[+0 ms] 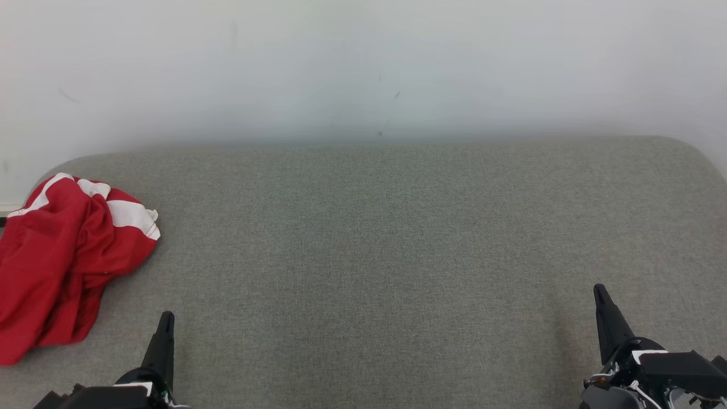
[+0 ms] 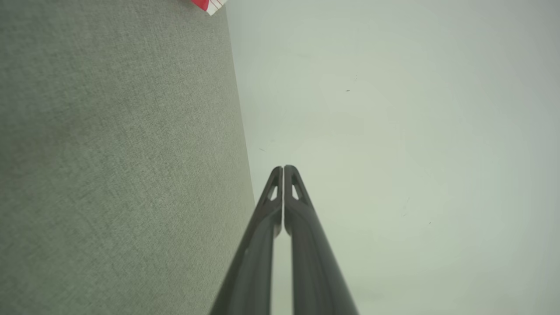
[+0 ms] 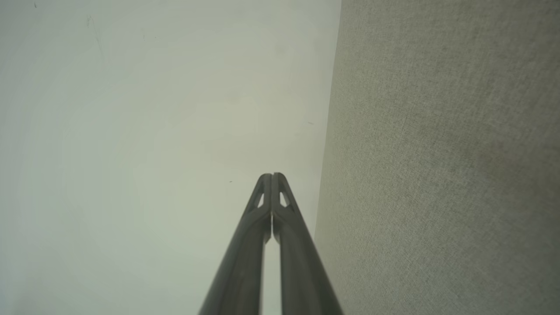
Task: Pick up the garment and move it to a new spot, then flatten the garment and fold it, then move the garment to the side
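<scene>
**Head view.** A crumpled red cloth garment [image 1: 62,255] with white bands along its upper edge lies in a heap at the far left of the grey woven-fabric desk [image 1: 369,255]. It runs partly off the frame's left side. It rests on the desk, so the pick-up has not begun. The broad bare stretch of desk to its right looks like the probable new spot, with room to flatten.

The left end effector [image 1: 166,318] is low at the bottom left, its two long dark fingers pressed into one blade. It is near the garment's lower edge but apart from it. The right end effector [image 1: 599,292] is posed the same way at the bottom right, well apart from the garment. Both point toward the pale plain wall [image 1: 363,68]. I judge this a parked pose that leaves the work area unobstructed.

**Left wrist view.** The left end effector [image 2: 283,168] is closed tip to tip with nothing between the fingers. The desk [image 2: 109,153] is on the left and the wall [image 2: 393,131] on the right. A scrap of the garment [image 2: 209,4] shows at the top edge by the desk's border, so the cloth lies off the fingers' line. The arm would need to swing over and open its fingers first.

**Right wrist view.** The right end effector [image 3: 271,176] is closed and empty. The wall [image 3: 153,131] is on the left and the desk [image 3: 437,153] on the right.

The left arm is nearer, so it is the likelier one to take hold. A loose heap will sag and drag, and a raised fold is the safer thing to pinch.
</scene>
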